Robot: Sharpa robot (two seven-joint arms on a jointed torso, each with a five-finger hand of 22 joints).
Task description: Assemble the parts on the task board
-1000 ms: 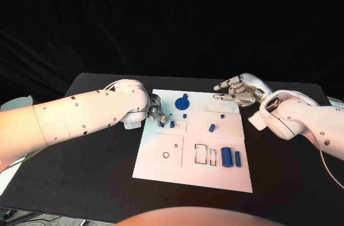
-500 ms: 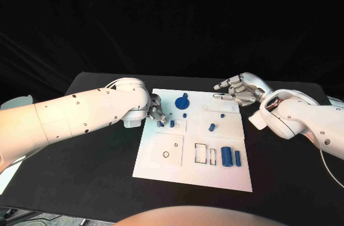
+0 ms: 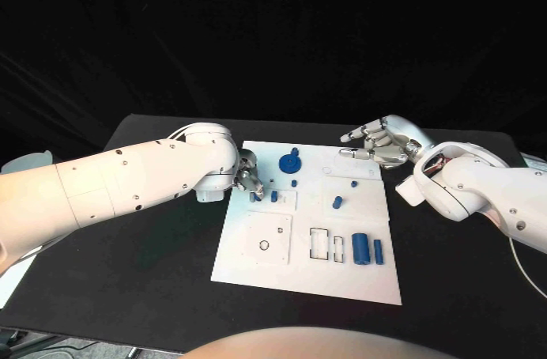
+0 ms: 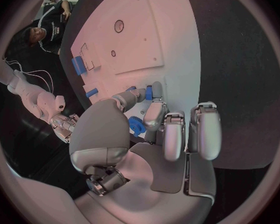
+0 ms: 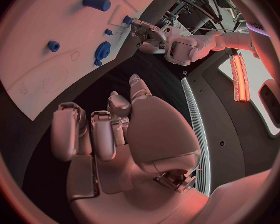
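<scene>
The tabletop (image 3: 137, 280) is black and matte, set against a dark backdrop. The white task board (image 3: 307, 276) lies at its centre, long axis running away from the robot.

The left hand (image 3: 249, 179) rests at the board's left edge, near the far end. In the left wrist view its fingers (image 4: 154, 109) are grasping a small blue part (image 4: 149, 92) between thumb and one finger, held at the board surface; the other fingers are extended side by side. The contact point under the part is hidden by the fingers, so its seating cannot be told.

On the board, left to right: two small blue pegs (image 3: 273, 195) just beside the left hand, a round blue gear (image 3: 289, 164) near the far edge, a small blue peg (image 3: 337, 203) near the middle, and a blue cylinder (image 3: 360, 249) with a narrow blue bar (image 3: 377, 252) at the right, beside two outlined rectangular slots (image 3: 320, 244).

The right hand (image 3: 379, 145) hovers over the board's far right corner, fingers released, loosely curled and apart, holding nothing.

Open tabletop lies along the board's near edge and on both sides.
</scene>
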